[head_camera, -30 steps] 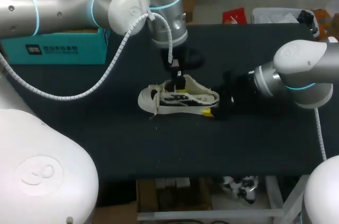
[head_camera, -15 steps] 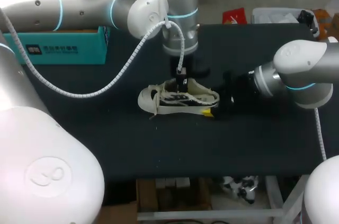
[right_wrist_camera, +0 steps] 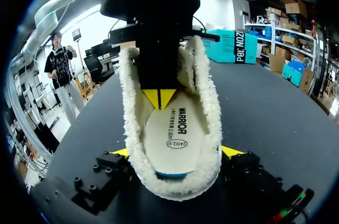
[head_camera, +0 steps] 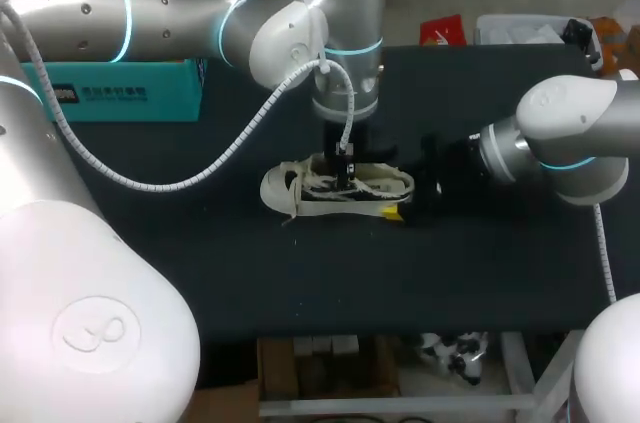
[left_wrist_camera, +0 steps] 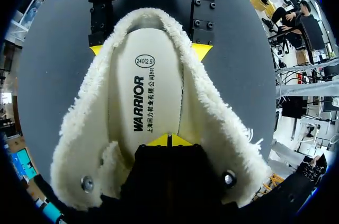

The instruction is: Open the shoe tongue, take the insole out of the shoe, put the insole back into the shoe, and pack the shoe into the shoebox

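Black tabletop (head_camera: 200, 273) carries the shoe (head_camera: 290, 188) at mid-frame, its long axis running left to right, toe to the left. The right gripper (right_wrist_camera: 177, 152) clamps the heel from both sides. The left gripper (left_wrist_camera: 169, 140), tips pressed together, points straight down into the opening onto the insole (left_wrist_camera: 140, 91), which runs ahead of it toward the heel.

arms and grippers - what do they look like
The left arm and right arm are rounded silver-white segments with cyan rings at the joints. A white coiled cable hangs off the left one. The left gripper and right gripper are black with yellow tips.
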`<state>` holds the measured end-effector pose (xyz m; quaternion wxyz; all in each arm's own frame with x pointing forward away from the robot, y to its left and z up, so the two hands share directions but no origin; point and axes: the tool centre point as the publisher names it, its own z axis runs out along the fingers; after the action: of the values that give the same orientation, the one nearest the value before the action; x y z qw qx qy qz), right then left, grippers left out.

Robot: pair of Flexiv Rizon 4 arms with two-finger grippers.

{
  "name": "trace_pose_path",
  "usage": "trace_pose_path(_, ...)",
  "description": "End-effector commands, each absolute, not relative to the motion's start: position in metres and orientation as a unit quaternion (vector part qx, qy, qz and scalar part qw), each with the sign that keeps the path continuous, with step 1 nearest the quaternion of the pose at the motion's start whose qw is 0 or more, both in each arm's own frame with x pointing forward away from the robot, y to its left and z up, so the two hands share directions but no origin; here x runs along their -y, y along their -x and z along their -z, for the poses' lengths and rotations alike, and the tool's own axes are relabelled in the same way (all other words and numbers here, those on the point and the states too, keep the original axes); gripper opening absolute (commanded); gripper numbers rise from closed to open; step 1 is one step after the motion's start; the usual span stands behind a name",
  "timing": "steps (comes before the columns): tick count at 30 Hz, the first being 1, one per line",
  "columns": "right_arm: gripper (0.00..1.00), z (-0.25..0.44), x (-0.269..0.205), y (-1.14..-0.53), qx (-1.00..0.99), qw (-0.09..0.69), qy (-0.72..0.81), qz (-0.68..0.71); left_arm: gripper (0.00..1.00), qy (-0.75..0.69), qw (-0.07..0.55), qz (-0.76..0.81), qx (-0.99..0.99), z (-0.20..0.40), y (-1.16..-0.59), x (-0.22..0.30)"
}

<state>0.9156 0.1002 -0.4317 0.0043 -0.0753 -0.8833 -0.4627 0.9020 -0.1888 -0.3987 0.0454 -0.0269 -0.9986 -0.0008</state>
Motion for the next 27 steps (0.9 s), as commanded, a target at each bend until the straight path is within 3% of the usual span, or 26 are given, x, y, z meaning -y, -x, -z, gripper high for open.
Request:
trace_pose_path(1,0.0,0.437,-0.101,-0.915,0.883,0.004,0.075,0.463,0.0,0.023,0.022,0.002,0.999,0.414,-0.894,0.187)
trace_pose_path(12,0.0,0.437,-0.101,-0.915,0.883,0.004,0.075,0.463,0.0,-0.003,-0.023,0.007,1.0,0.435,-0.892,0.178)
trace_pose_path(13,0.0,0.437,-0.101,-0.915,0.883,0.004,0.075,0.463,0.02,-0.005,-0.024,0.008,1.0,0.435,-0.893,0.177)
trace_pose_path(15,0.0,0.437,-0.101,-0.915,0.883,0.004,0.075,0.463,0.22,-0.01,-0.027,0.004,1.0,0.433,-0.896,0.173)
trace_pose_path(16,0.0,0.437,-0.101,-0.915,0.883,0.004,0.075,0.463,0.23,-0.011,-0.026,0.001,1.0,0.431,-0.897,0.172)
trace_pose_path(27,0.0,0.437,-0.101,-0.915,0.883,0.004,0.075,0.463,0.22,0.002,-0.02,-0.011,1.0,0.441,-0.897,0.168)
